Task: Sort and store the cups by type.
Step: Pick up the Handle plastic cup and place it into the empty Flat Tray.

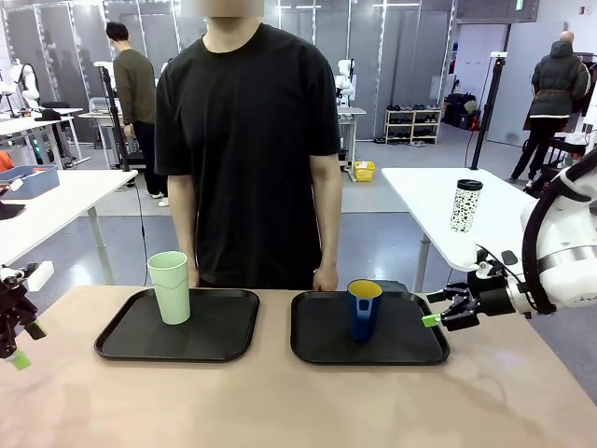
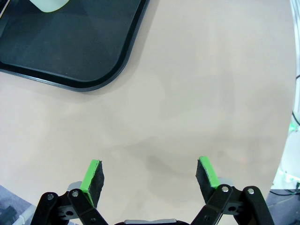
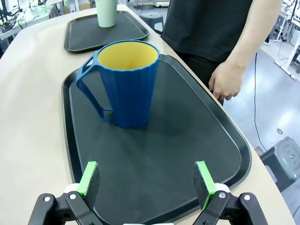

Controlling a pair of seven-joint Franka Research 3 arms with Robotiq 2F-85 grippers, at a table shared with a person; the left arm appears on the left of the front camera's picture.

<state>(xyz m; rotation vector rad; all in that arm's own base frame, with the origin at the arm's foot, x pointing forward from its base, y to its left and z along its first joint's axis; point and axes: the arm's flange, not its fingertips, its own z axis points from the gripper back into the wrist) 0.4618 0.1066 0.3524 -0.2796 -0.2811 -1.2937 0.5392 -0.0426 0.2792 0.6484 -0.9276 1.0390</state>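
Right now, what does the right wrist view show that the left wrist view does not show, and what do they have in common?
Only the right wrist view shows the blue cup, upright on the right tray, its handle and yellow inside visible, and the person's hand by the tray's far edge. It also shows the open right gripper low over that tray.

Only the left wrist view shows the open left gripper over bare table.

Both show the left tray and part of the green tumbler on it.
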